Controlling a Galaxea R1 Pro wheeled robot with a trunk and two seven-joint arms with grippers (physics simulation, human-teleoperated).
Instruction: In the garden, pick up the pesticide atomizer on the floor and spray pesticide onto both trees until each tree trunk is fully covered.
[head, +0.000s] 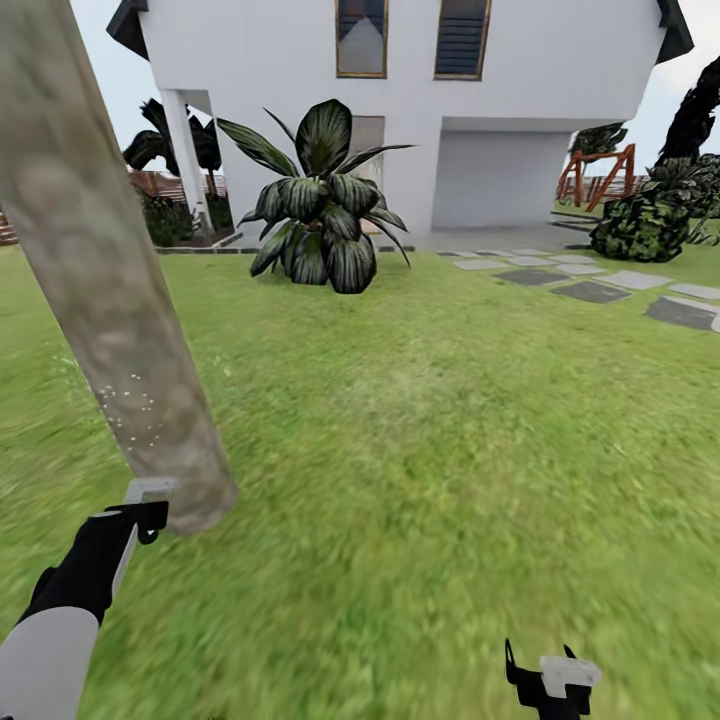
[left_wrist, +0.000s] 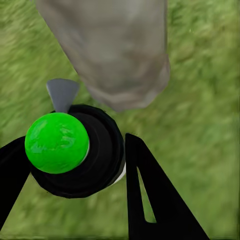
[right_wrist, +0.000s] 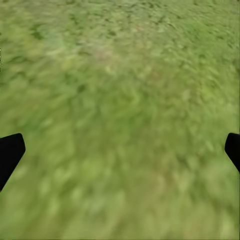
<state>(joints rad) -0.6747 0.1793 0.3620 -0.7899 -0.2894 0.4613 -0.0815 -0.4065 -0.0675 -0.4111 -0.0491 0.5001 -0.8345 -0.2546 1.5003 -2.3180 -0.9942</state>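
Green dot on the pesticide atomizer (left_wrist: 75, 152) | clamped in left gripper (left_wrist: 70, 165) beside tree trunk (head: 110, 290) base | rigid, light, probably slick: hold mid-body | right gripper (head: 548, 680) spread, empty.

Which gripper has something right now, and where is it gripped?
The left gripper holds the atomizer by its round body, a finger on each side, near the trunk. The right gripper is open over grass.
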